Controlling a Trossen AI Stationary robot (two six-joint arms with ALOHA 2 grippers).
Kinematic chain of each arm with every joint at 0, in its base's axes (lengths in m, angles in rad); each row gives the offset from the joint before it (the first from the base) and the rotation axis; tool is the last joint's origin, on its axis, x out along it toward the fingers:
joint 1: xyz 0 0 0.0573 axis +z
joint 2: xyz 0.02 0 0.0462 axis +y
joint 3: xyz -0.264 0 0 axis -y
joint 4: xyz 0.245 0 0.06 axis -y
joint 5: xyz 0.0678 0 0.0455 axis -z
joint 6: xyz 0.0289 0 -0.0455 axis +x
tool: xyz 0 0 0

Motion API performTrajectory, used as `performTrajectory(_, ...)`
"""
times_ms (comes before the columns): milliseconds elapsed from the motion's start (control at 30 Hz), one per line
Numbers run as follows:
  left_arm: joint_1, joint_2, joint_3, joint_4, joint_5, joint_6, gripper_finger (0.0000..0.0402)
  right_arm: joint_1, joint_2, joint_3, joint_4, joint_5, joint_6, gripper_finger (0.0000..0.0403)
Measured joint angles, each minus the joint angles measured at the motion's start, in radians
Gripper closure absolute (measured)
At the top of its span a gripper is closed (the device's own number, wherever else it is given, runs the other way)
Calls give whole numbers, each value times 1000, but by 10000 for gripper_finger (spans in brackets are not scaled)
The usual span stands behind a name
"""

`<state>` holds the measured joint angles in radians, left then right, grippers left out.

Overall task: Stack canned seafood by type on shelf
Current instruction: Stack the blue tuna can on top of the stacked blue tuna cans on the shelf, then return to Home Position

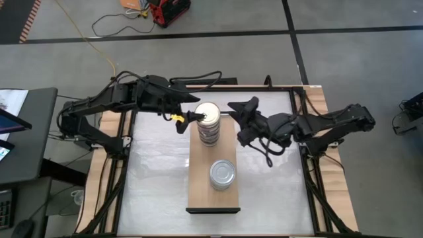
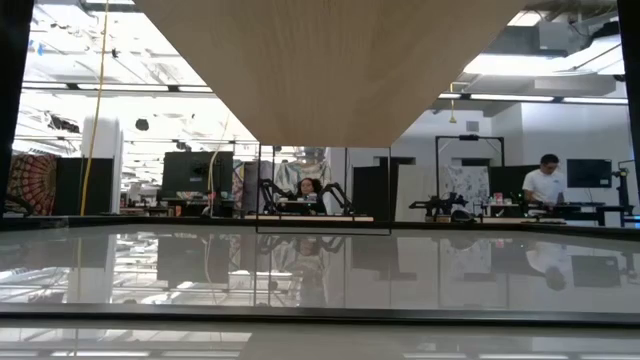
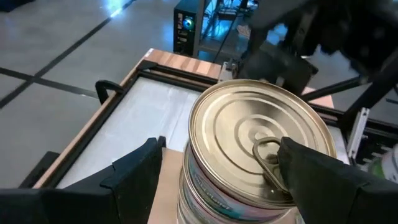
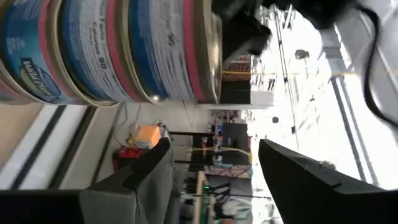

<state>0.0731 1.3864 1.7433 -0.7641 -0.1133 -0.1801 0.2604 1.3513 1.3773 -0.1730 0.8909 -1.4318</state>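
1. The left hand is at the top tin of the gold-lidded stack. Its fingers are spread, one over the lid and the other off beyond the rim: released, grasping nothing.
2. That stack stands upright at the shelf's far end; its axis is vertical.
3. The silver-lidded stack stands nearer the shelf's other end.
4. The right hand, fingers parted and empty, waits just beside the gold stack's opposite side, above the worktop.

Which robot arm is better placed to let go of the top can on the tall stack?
Left. The left gripper has one finger over the top gold-lidded can and the other off to its side; the right gripper waits open beside the stack.
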Motion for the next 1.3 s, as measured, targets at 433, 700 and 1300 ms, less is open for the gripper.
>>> performTrajectory(433,-61,-35,-2,105,-6,180,95,47,-121,0,-157,-4,331,132)
performTrajectory(700,-125,-71,-1,186,-13,316,95,70,-203,0,-266,-22,608,132)
performTrajectory(1300,-283,-446,-559,506,-123,299,95,315,-491,-221,-456,55,1419,133)
